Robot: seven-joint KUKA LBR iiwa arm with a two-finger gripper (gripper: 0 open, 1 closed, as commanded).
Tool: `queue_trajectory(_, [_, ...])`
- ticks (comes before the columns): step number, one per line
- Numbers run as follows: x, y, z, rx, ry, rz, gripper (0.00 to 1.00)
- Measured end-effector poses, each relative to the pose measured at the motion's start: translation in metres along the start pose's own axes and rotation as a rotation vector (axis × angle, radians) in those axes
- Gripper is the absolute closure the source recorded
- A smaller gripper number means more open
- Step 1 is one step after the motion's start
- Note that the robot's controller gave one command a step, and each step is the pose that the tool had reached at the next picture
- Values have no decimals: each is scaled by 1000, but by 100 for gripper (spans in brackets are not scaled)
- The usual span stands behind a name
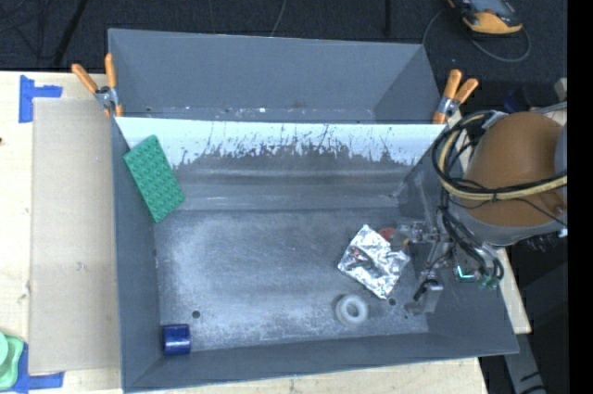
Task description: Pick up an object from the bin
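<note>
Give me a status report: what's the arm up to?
Tool low at right side of bin, beside crumpled foil. Grey ring close by. Green plate, blue cylinder far left.

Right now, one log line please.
gripper | low at view's right, beside crumpled foil | grey ring nearby

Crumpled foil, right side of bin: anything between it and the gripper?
Nothing visible. The gripper sits just right of the crumpled foil; the grey ring lies toward the front wall, off that line.
</note>
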State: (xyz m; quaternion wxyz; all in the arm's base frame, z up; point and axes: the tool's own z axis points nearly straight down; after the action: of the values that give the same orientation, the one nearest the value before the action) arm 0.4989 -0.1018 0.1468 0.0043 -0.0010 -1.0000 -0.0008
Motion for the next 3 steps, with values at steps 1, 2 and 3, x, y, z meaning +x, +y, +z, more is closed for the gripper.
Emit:
queue_trajectory(1, [-27, 31, 70, -2, -2, -14, 0])
queue_trajectory(2, [-66, 37, 77, 1, -12, -35, 0])
queue_trajectory(3, [-64, 37, 77, 2, -9, -38, 100])
